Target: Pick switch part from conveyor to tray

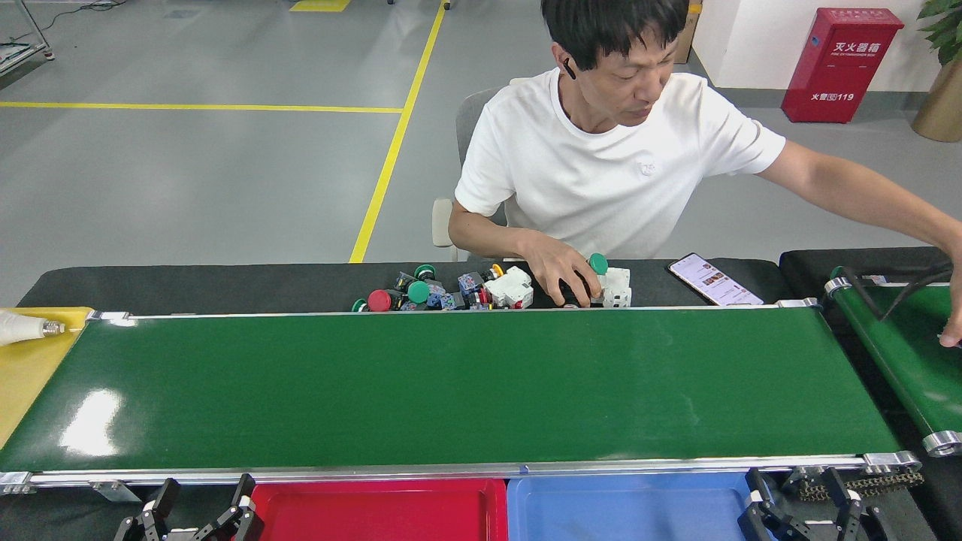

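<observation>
grey floor (pixel 188 188) with yellow lines (pixel 391 150), perhaps a workshop.

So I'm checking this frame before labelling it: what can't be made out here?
- Red tray and blue tray: cut off by the head view's bottom edge.
- Left end effector and right end effector: only finger tips show above the bottom edge.
- Pile of switch parts behind the conveyor: overlapping and too small to count; the person's hand covers some.
- Phone: screen too small to read.
</observation>
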You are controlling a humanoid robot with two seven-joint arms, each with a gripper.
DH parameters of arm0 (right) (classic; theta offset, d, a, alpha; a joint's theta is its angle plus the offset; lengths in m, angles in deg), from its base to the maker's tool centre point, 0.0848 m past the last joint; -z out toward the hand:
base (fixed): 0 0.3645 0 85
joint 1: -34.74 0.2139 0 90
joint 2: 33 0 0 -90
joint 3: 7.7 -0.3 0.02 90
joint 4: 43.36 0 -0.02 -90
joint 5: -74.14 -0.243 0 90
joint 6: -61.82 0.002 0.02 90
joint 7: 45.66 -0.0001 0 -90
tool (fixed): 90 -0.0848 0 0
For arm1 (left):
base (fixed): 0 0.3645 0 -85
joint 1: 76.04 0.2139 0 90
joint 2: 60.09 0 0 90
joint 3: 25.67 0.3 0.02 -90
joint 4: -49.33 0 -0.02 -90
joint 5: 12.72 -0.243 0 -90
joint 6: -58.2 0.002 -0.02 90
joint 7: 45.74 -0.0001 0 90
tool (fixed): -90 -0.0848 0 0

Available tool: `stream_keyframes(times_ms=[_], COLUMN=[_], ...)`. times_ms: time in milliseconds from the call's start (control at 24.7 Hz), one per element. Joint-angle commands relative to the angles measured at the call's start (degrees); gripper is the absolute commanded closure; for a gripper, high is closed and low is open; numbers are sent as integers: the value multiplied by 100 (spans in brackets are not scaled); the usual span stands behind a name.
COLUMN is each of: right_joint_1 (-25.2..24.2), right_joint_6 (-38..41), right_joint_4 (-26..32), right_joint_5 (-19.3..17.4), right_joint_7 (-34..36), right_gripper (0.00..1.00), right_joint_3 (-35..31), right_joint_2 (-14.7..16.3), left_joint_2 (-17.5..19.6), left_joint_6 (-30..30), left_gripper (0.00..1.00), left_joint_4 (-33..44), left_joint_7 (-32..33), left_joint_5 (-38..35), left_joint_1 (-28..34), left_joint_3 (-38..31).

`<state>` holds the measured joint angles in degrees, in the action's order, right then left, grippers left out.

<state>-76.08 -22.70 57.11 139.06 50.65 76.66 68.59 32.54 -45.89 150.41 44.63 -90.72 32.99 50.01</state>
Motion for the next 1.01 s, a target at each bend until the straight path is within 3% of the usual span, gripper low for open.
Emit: stream_keyframes(times_ms=[0,971], right_joint_1=[17,8], right_joint_6=[67,67], right_joint_4=[69,43], right_joint_5=[-14,-41], right_joint_7=[55,64], right_gripper=[0,0], right_joint_3=[-43,-113], right_joint_2=[11,2], left_joint_2=[37,-78], left_joint_6=[-32,-252], left_gripper=[0,0], left_joint_4=[78,79], left_joint_7=[-47,-152], left_joint_5=[22,40], left_joint_1=[-39,-92], left_joint_3=[-10,-124])
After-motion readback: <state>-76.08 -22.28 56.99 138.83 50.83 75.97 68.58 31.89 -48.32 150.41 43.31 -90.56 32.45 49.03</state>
